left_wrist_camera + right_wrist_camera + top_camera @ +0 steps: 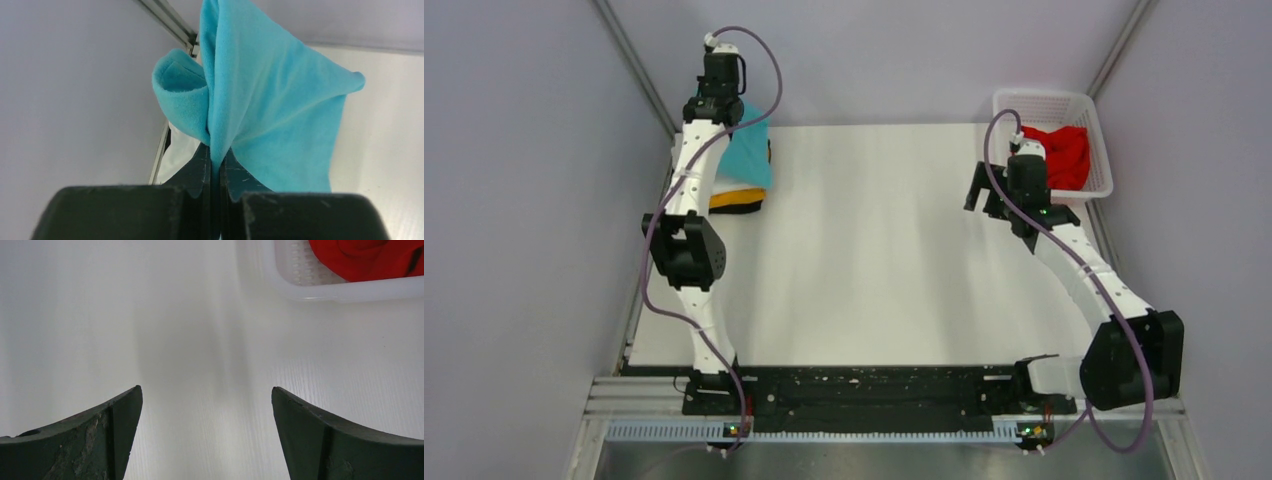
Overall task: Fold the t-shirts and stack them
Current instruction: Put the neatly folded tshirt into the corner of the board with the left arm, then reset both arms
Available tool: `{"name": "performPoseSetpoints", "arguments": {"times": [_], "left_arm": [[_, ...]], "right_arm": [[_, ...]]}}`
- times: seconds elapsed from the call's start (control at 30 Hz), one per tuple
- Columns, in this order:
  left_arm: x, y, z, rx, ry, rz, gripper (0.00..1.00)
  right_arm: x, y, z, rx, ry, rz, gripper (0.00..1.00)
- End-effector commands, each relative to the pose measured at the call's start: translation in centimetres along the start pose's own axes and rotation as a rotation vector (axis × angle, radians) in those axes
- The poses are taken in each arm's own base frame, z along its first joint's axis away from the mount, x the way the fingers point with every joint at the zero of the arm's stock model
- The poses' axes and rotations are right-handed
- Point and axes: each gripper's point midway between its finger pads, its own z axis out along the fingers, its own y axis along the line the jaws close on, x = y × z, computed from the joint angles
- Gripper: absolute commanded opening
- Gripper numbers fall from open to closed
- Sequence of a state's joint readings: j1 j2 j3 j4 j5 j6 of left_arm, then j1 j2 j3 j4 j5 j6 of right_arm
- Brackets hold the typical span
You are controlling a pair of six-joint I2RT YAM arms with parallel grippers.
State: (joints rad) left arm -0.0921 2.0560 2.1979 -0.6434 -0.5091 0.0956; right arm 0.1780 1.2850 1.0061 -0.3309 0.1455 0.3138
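The turquoise t-shirt (270, 115) hangs bunched at the table's (874, 260) far left corner, one fold pinched tight by the left gripper (216, 155). It hangs above a stacked yellow-orange t-shirt (729, 197) and black t-shirt (744, 208). At the table's far right corner the red t-shirt (1064, 155) lies in a white basket (1044, 97). The right gripper (205, 405) hovers spread wide over the table's right side.

top: above-behind me, facing down, whole bench (874, 260) | left wrist: tight past my fingers (196, 171) | right wrist: low over bench, basket (350, 290) shared with top
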Motion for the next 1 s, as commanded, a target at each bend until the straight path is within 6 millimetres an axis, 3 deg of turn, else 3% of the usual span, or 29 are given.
{"name": "performPoseSetpoints", "arguments": {"times": [0.0,0.2,0.43,0.47,0.5,0.6,0.7,0.77,0.87,0.97], "left_arm": [[0.8,1.7,3.7,0.001,0.002,-0.058,0.00],[4.5,4.9,8.7,-0.080,0.062,-0.062,0.00],[8.3,7.0,11.4,-0.116,0.132,-0.115,0.00],[8.6,7.0,11.6,-0.116,0.135,-0.117,0.04],[8.9,7.0,11.7,-0.117,0.137,-0.118,0.16],[9.2,7.1,11.7,-0.124,0.136,-0.131,0.65],[8.7,8.0,11.2,-0.176,0.128,-0.177,0.93],[8.0,8.8,10.2,-0.232,0.130,-0.251,0.99],[6.9,9.0,7.8,-0.241,0.133,-0.352,0.99],[5.4,7.3,5.4,-0.151,0.102,-0.422,0.99]], "right_arm": [[-1.5,-0.6,0.1,0.033,-0.035,-0.009,0.99],[-1.0,-1.0,0.7,0.060,-0.015,-0.014,0.99],[-0.3,-1.4,1.2,0.079,0.008,-0.019,0.99],[-0.3,-1.4,1.2,0.079,0.010,-0.019,0.99],[-0.1,-1.4,1.3,0.082,0.014,-0.020,0.99],[-0.1,-1.5,1.4,0.087,0.016,-0.020,0.99],[-0.1,-1.6,1.6,0.097,0.017,-0.020,0.99],[-0.3,-1.8,1.6,0.108,0.009,-0.012,0.99],[-0.9,-1.8,1.4,0.121,-0.010,0.007,0.99],[-1.6,-2.0,0.9,0.130,-0.043,0.030,0.99]]}}
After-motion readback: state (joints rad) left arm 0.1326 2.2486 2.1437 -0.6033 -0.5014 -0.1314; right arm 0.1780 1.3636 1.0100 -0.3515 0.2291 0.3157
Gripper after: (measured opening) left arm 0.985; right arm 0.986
